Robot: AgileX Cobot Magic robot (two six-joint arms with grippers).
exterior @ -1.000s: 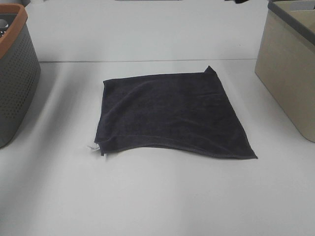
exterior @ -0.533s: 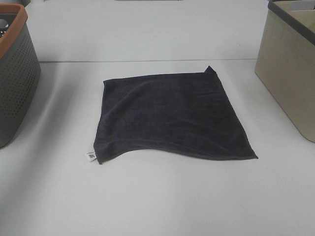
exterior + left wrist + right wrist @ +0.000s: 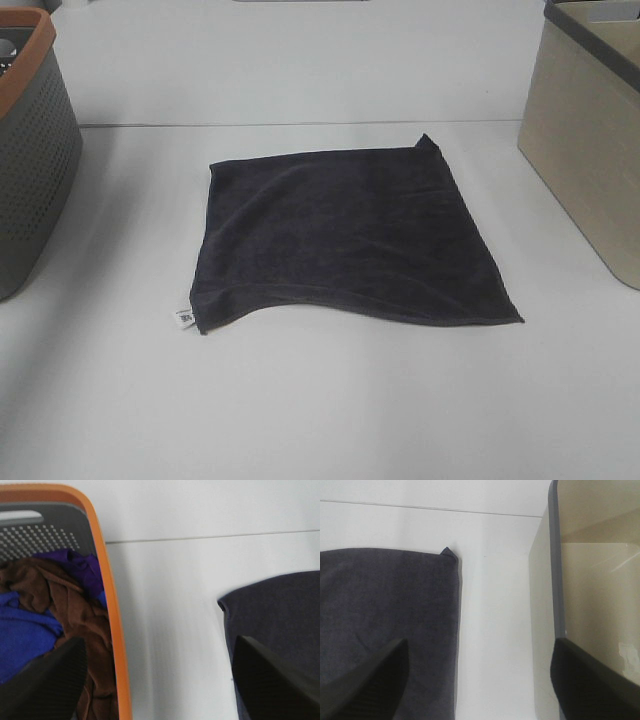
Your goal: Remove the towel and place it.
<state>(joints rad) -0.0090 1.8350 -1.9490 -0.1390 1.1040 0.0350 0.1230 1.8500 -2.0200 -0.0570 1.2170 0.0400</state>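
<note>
The task looks close to finished, or possibly already so: the towel (image 3: 345, 237) lies spread flat on the white table (image 3: 320, 410), in the centre of the exterior high frame, well apart from both containers, and neither arm appears in that view. Whether this is its final resting place cannot be told, so any remaining work is a guess. The left gripper (image 3: 165, 680) hangs with jaws spread wide and nothing between them; in its wrist picture it straddles the orange rim of the grey perforated basket (image 3: 107, 605), full of brown, blue and purple cloths, and the towel's edge at the right of the frame. The right gripper (image 3: 480, 685) is likewise spread and empty, with the towel at the left of its picture and the beige bin (image 3: 545, 630) at the right. The towel is dark charcoal, roughly square, soft terry with hemmed edges; its nearer hem runs in a gentle wave, and a small white tag (image 3: 185, 317) sticks out at its lower left corner.
</note>
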